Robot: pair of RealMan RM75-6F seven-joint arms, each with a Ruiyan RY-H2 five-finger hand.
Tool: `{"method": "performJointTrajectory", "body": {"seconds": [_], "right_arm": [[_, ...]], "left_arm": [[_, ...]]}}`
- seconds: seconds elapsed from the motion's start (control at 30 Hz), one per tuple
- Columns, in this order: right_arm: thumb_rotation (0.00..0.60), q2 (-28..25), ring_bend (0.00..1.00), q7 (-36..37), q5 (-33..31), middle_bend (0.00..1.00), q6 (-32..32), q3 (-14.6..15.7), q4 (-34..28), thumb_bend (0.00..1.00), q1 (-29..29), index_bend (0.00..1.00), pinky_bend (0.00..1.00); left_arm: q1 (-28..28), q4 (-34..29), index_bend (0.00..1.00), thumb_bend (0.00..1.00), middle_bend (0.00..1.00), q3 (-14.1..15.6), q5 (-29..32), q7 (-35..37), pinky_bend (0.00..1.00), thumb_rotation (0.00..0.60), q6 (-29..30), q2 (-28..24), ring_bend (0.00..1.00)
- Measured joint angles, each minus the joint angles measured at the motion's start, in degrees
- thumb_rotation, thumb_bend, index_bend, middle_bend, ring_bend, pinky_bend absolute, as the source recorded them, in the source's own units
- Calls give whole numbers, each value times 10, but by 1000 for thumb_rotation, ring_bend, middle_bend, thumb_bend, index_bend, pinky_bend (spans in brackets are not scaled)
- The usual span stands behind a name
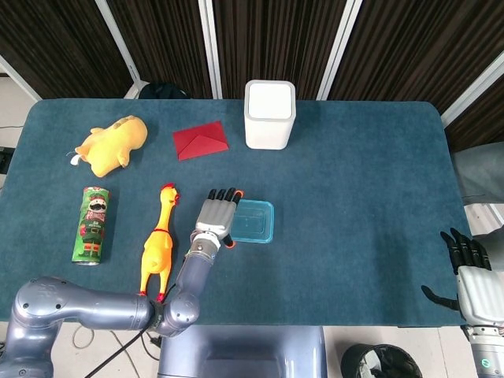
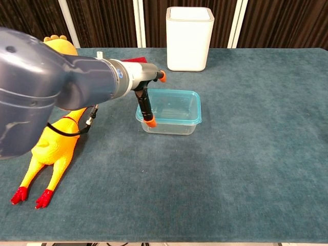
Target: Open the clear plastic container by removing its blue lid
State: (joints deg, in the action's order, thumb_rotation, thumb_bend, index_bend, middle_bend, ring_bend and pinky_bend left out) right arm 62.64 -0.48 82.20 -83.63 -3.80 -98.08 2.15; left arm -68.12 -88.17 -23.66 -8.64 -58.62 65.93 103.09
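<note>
Orange-tipped fingers (image 2: 149,122) are spread, grasping nothing, over the near-left corner of the blue lid (image 1: 254,220); whether they touch it cannot be told. For a clean lift, the fingertips should be hooked under the lid's raised rim at that corner and peeled upward, since the light clear plastic container (image 2: 169,124) could rise too. The left hand (image 1: 217,216) is metallic grey. The container sits mid-table (image 1: 362,189), on napped teal cloth. The right hand (image 1: 469,272) hangs off the near-right corner, fingers apart, empty.
</note>
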Motion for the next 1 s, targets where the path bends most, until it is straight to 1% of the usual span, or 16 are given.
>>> {"method": "performJointTrajectory", "body": {"seconds": [0.2,0.3,0.43,0.57,0.6,0.67,0.77,0.87,1.0], "right_arm": [[600,-2,0,1,-5,0,3,-1,-3,238,0,0,0],[600,-2,0,1,-4,0,2,-1,-4,237,0,0,0],[600,-3,0,1,-5,0,2,-1,-6,238,0,0,0],[600,-3,0,2,-6,0,2,-1,-7,238,0,0,0],[600,-3,0,1,-6,0,2,-1,-7,238,0,0,0],[600,-3,0,1,-6,0,3,-1,-7,238,0,0,0],[600,-3,0,1,-6,0,3,-1,-8,238,0,0,0],[600,-4,0,2,-6,0,3,-1,-9,238,0,0,0],[600,-6,0,3,-3,0,3,0,-12,238,0,0,0]], "left_arm": [[-18,35,0,0,0,-7,16,-7,7,600,-11,15,0],[-25,51,0,0,0,-11,29,-8,28,600,-16,24,0],[-35,69,0,0,0,-14,39,-12,72,600,-24,34,0],[-42,84,2,16,42,-13,37,-11,142,600,-31,43,15],[-42,87,12,34,66,-13,34,-10,164,600,-32,45,32],[-44,92,62,99,134,-12,23,-5,230,600,-35,48,93],[-45,99,120,141,200,-9,-1,7,280,600,-38,53,154],[-44,106,139,146,229,-2,-33,21,307,600,-44,58,184],[-42,109,144,146,229,11,-76,39,311,600,-53,60,185]]}}
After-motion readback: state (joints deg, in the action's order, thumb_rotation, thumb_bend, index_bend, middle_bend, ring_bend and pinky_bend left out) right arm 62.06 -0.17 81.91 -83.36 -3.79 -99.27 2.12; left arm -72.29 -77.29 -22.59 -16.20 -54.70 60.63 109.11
